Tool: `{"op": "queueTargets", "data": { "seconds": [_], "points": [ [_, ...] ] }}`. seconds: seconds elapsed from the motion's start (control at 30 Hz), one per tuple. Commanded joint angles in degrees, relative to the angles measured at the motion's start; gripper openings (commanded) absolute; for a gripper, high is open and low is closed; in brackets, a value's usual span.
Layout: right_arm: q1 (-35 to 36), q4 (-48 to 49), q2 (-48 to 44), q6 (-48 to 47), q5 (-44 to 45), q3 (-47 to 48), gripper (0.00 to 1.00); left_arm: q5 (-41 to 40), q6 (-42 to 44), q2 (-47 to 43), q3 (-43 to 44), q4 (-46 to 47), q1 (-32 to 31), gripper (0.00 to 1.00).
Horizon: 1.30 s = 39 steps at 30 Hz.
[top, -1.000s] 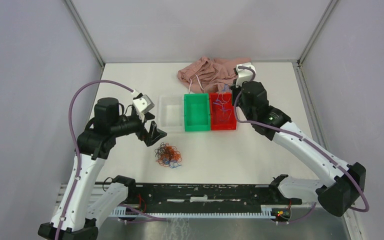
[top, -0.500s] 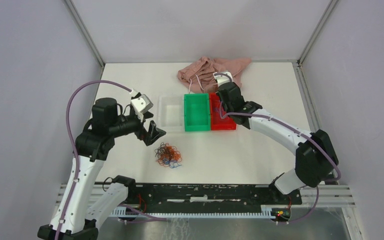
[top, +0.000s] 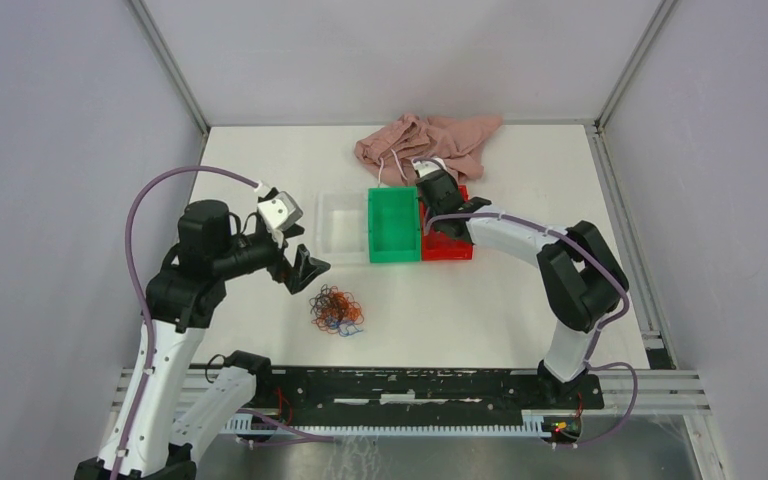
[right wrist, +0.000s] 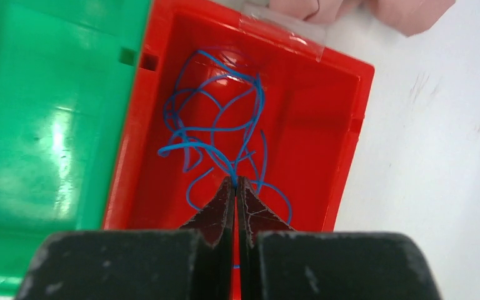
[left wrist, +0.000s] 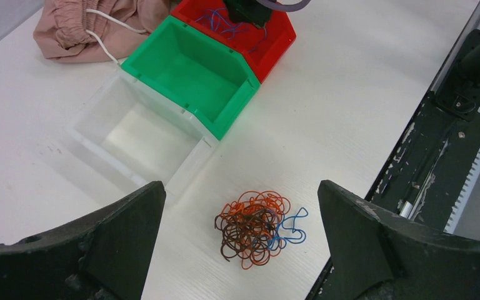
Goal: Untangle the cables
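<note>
A tangle of thin, curly orange-red, dark brown and blue cables [top: 336,308] lies on the white counter [top: 480,300], in front of three plastic bins. Some loose blue cable strands [right wrist: 219,140] sit well apart from it, curled in the red plastic bin [right wrist: 344,144] — the right end effector [right wrist: 235,185] reaches down into that bin, its fingers pressed together on one of those strands. The left end effector [left wrist: 239,190] hovers above the tangle, fingers spread wide, touching nothing. Beside the red bin stand a green plastic bin [top: 393,225] and a clear plastic bin [top: 342,222] — a crumpled pink cloth [top: 430,140] lies behind them.
</note>
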Motion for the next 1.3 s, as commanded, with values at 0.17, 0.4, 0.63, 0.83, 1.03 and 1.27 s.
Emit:
{"op": "queueTargets", "data": {
  "seconds": [0.17, 0.4, 0.63, 0.83, 1.03, 1.27],
  "points": [
    [-1.7, -2.0, 1.9, 3.3, -3.0, 3.5, 0.05, -0.4, 2.1, 0.0, 1.5, 1.9, -0.2, 0.99],
    [-2.4, -5.8, -3.9, 4.9, -8.6, 6.6, 0.53, 1.2, 2.9, 0.0, 0.9, 1.1, -0.1, 0.99],
    [-2.5, -10.8, -9.6, 5.0, -12.5, 9.9, 0.62, 0.7, 3.2, 1.7, 0.7, 0.9, -0.2, 0.99],
    [-2.3, -8.4, -13.9, 7.9, -22.3, 7.5, 0.57, 0.8, 3.9, 1.9, 0.2, 0.6, -0.2, 0.99],
    [9.6, 0.7, -20.2, 9.5, -29.3, -2.7, 0.56, -3.8, 11.2, 1.3, -0.4, -6.4, -0.2, 0.99],
    [21.5, 13.8, -20.3, 11.6, -35.9, -13.1, 0.47, -4.7, 14.3, 0.2, -5.0, -7.1, -0.1, 0.99]
  ]
}}
